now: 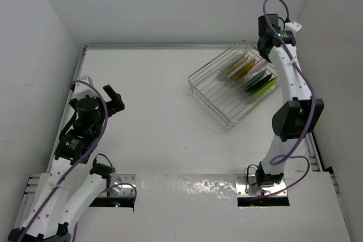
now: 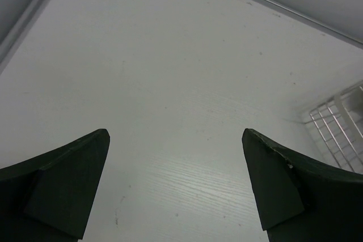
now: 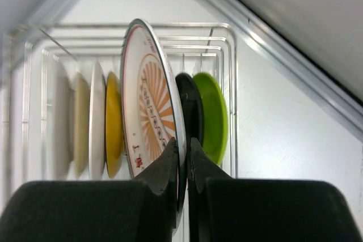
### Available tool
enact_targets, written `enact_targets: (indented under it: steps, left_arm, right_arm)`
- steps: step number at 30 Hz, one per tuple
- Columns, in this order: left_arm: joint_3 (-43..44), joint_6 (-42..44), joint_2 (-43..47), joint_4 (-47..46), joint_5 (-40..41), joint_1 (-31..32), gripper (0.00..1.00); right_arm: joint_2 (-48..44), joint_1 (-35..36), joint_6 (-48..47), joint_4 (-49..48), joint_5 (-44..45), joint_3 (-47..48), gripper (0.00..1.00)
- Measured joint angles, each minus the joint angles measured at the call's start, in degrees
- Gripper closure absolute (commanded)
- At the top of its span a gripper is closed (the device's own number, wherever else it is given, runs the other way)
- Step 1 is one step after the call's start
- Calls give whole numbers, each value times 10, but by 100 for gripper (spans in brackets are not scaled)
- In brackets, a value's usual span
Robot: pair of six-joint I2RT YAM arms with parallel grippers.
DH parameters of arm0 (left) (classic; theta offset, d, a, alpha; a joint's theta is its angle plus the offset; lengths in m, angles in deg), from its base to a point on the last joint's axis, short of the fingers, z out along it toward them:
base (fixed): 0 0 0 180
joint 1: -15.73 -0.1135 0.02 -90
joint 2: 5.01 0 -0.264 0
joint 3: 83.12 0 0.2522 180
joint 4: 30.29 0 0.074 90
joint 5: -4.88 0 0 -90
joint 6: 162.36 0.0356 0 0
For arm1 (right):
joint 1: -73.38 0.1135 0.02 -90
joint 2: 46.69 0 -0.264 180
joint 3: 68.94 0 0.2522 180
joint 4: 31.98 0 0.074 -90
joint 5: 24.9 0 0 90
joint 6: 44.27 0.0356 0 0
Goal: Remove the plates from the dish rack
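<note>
The left gripper (image 2: 176, 134) hangs over the bare white table (image 2: 170, 55). Its two dark fingers (image 2: 68, 185) are spread wide with nothing between them. In the top view it sits at the left of the frame, well apart from the dish rack (image 1: 210, 92).

The rack stands on the table in the upper right of the top view, turned corner-on. A row of plates (image 1: 252, 77) stands on edge in its far right part. The right arm (image 1: 289, 77) runs up the right side of the frame to that corner.

In the right wrist view, the right gripper (image 3: 182, 148) at the bottom centre is almost closed, its fingertips pinching the lower rim of the white printed plate (image 3: 150, 111). This plate stands upright, showing an orange sunburst and a red rim line, and its top edge is higher in the frame than its neighbours'. Just to its right are the black plate (image 3: 190, 100) and then the lime green plate (image 3: 214, 111). To its left stand the mustard plate (image 3: 113, 123), a plain white plate (image 3: 97, 123), a tan plate (image 3: 81, 123) and a paler, blurred one at the far left. Behind the row rise the rack's wire walls. Beyond them is more table, and a metal edge strip (image 3: 272, 43) runs down the upper right of the frame.
</note>
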Motion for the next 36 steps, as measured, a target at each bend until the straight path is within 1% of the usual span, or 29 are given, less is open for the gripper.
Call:
enact_targets:
  steps: [2, 5, 8, 10, 12, 14, 15, 18, 21, 22, 24, 28, 30, 31, 33, 34, 35, 36]
  left_arm:
    - [2, -5, 0, -3, -27, 0, 0]
    - [12, -22, 1, -20, -94, 0, 0]
    - [31, -49, -8, -62, -184, 0, 0]
    - [51, -72, -27, -105, -251, 0, 0]
    - [68, -94, -56, -149, -312, 0, 0]
    - [83, -120, -101, -200, -377, 1, 0]
    - [89, -136, -132, -234, -414, 2, 0]
    - [94, -176, -199, -309, -488, 3, 0]
    - [94, -208, -263, -342, -527, 8, 2]
    - [94, -214, -277, -349, -535, 11, 3]
    - [97, -222, -294, -355, -544, 18, 9]
    - [115, -226, -321, -363, -554, 33, 15]
    - [116, -228, -328, -378, -561, 38, 30]
    - [117, -232, -330, -384, -567, 41, 60]
    - [117, -238, -331, -398, -575, 45, 93]
    - [119, -234, -331, -401, -577, 49, 100]
    - [122, -239, -330, -403, -580, 49, 100]
    - [128, -237, -329, -401, -574, 49, 100]
  right_arm:
    - [-34, 0, -11, 0, 4, 3, 100]
    - [-106, 5, -39, -18, 0, 0, 100]
    - [-200, 10, -80, -70, -48, -46, 100]
    - [-263, 13, -111, -104, -110, -88, 100]
    - [-317, 14, -143, -143, -196, -139, 100]
    - [-356, 14, -164, -204, -297, -202, 100]
    - [-374, 16, -172, -239, -370, -240, 100]
    - [-395, 28, -174, -326, -535, -330, 100]
    - [-397, 43, -143, -415, -653, -403, 100]
    - [-397, 47, -127, -443, -683, -422, 100]
    - [-397, 55, -93, -499, -727, -450, 100]
    - [-396, 93, -48, -585, -768, -460, 100]
    - [-393, 117, -45, -608, -771, -457, 100]
    - [-387, 132, -45, -614, -769, -455, 100]
    - [-374, 146, -46, -621, -761, -454, 100]
    - [-363, 151, -50, -621, -749, -455, 100]
    - [-353, 150, -47, -621, -740, -455, 97]
    - [-343, 147, -40, -623, -734, -457, 90]
